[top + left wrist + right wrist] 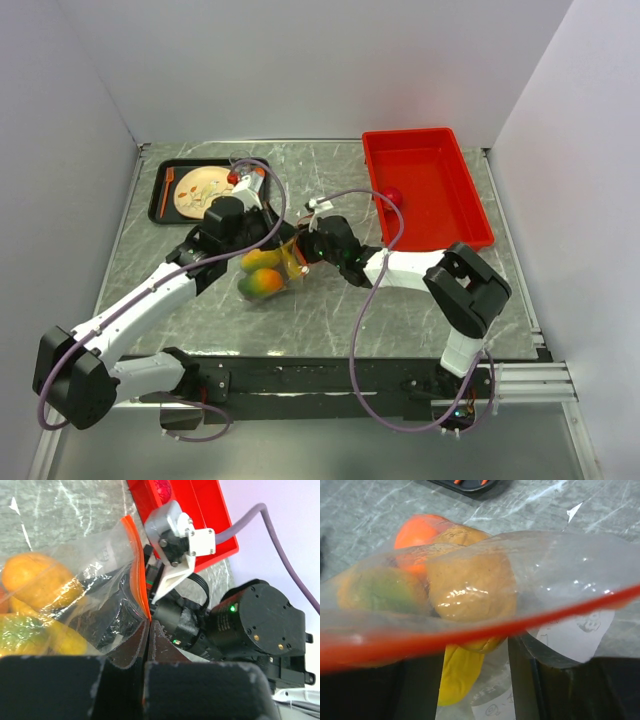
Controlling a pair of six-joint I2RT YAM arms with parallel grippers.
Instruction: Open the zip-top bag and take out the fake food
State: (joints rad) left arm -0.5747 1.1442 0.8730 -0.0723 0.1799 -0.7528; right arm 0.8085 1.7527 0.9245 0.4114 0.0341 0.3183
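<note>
Top external view is read first: the zip-top bag (265, 278) is seen on the table, to the left of the red bin (470, 215) and nearer to the arm bases than the bin is, and both grippers are found at it. The fake food (262, 283) is seen inside the bag; yellow, orange and green-orange pieces are made out through the film. One small red round thing (392, 195) is seen inside the red bin, but what it is cannot be told.

In the left wrist view the left gripper (148, 630) is closed tight on the zipper strip (140, 570), at the end of the strip that is farther from the red bin. In the right wrist view the fingers (555, 680) of the right gripper (475, 690) are set apart, and the strip is stretched across in front of them. No pinch on the film is shown there.

Some risks can be judged from this. If the right fingers are closed too deep, both walls of the bag may be caught together, and the mouth would not be parted by a pull. If a fruit is squeezed through the film, the whole bag may be dragged toward the red bin and the left pinch may be lost. The film is thin and glossy, so a shallow pinch may slip off.
</note>
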